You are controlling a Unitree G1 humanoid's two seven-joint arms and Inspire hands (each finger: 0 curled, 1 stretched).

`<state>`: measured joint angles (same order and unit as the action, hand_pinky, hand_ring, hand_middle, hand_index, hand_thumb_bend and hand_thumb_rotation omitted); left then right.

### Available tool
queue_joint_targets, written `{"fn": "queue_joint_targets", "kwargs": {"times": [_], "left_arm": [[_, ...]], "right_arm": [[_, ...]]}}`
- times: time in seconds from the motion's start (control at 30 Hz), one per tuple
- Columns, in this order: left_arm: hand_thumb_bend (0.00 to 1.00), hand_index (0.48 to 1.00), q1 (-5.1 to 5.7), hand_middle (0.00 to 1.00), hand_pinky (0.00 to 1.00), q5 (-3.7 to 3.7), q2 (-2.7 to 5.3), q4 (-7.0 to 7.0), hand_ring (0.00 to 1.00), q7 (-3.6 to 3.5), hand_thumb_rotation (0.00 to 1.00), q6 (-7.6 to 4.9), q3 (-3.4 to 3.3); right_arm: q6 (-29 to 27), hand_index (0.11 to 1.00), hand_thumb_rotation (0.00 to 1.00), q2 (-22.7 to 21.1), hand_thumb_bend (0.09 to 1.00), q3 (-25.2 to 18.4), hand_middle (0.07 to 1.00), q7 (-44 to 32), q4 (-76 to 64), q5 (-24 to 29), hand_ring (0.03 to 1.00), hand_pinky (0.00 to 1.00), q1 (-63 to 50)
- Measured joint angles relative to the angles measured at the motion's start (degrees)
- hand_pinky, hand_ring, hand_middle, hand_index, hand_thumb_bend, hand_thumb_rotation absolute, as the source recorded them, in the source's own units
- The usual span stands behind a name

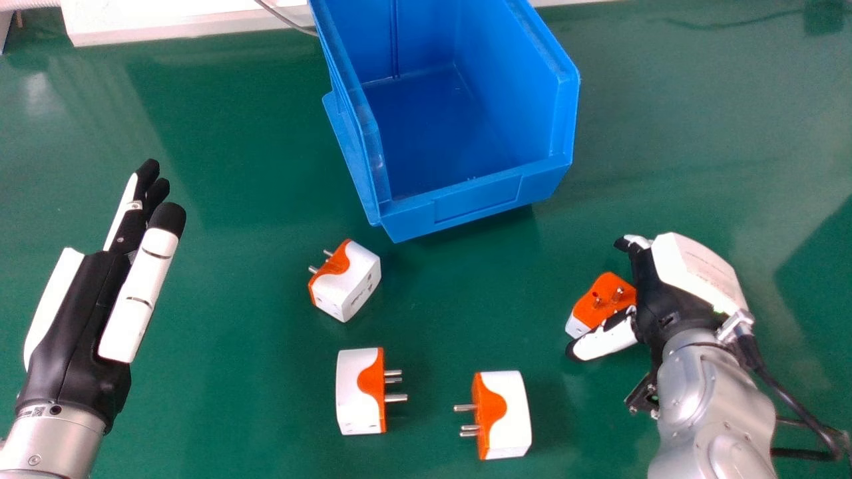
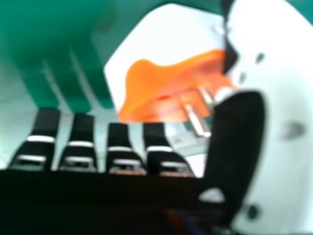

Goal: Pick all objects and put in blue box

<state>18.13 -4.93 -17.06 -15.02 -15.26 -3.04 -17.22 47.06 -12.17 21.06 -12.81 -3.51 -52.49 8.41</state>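
The fingers (image 2: pixel 81 134) of the right hand (image 1: pixel 662 303) stand apart from its thumb (image 1: pixel 609 338), with an orange-and-white plug adapter (image 1: pixel 604 301) in the space between them. The thumb lies along the adapter's near side; whether the fingers touch it, I cannot tell, but nothing looks clamped. That adapter sits on the tabletop (image 1: pixel 233 406), to the right of the other three, its prongs (image 2: pixel 197 120) exposed.

The step in hand looks to be the first pick: all four adapters are outside the blue box (image 1: pixel 476 203), which stands at the far side with its low front wall toward the robot. One adapter (image 1: pixel 346 281) rests just in front of the box's left corner. Nearer are a left one (image 1: pixel 361 391) and a right one (image 1: pixel 504 414), with their prongs facing each other across a gap.

The next move calls for closing fingers and thumb on the white body, clear of the prongs, then a lift, a swing left and away over the front wall, and a release inside. A loose pinch could let the block turn or slip. The left hand (image 1: pixel 80 319) is idle at the left, fingers straight.
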Motion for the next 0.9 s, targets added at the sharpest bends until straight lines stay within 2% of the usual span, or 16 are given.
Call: {"fn": "queue_joint_targets", "kwargs": {"times": [0.23, 0.37, 0.53, 0.83, 0.9], "left_arm": [[0.57, 1.0, 0.0, 1.0, 1.0, -0.64, -0.19, 0.0, 1.0, -0.16, 1.0, 0.0, -0.04], [0.56, 1.0, 0.05, 1.0, 1.0, -0.67, -0.4, -0.14, 1.0, -0.25, 1.0, 0.03, -0.08], [0.57, 1.0, 0.15, 1.0, 1.0, -0.7, -0.49, -1.02, 1.0, -0.48, 1.0, 0.05, -0.12], [0.56, 1.0, 0.23, 1.0, 1.0, -0.73, -0.54, -1.12, 1.0, -0.72, 1.0, 0.06, -0.34], [0.57, 1.0, 0.34, 1.0, 1.0, -0.73, -0.53, -1.42, 1.0, -0.7, 1.0, 0.19, -0.42]], "right_arm": [[0.1, 0.858, 0.07, 0.0, 0.624, 0.0, 0.921, 0.4, 0.0, 0.0, 0.891, 0.82, -0.1], [0.1, 0.855, 0.06, 0.0, 0.623, 0.2, 0.92, 0.5, -0.1, -0.1, 0.891, 0.82, -0.2], [0.5, 0.851, 0.06, -0.3, 0.62, 0.6, 0.916, 0.0, -0.2, -0.2, 0.885, 0.81, 0.0], [1.7, 0.832, 0.03, -1.9, 0.61, 1.5, 0.882, -2.5, 0.1, -0.3, 0.858, 0.77, 1.9], [1.7, 0.791, 0.02, -2.4, 0.581, 1.6, 0.744, -3.1, 0.1, -0.1, 0.702, 0.55, 2.2]]}}
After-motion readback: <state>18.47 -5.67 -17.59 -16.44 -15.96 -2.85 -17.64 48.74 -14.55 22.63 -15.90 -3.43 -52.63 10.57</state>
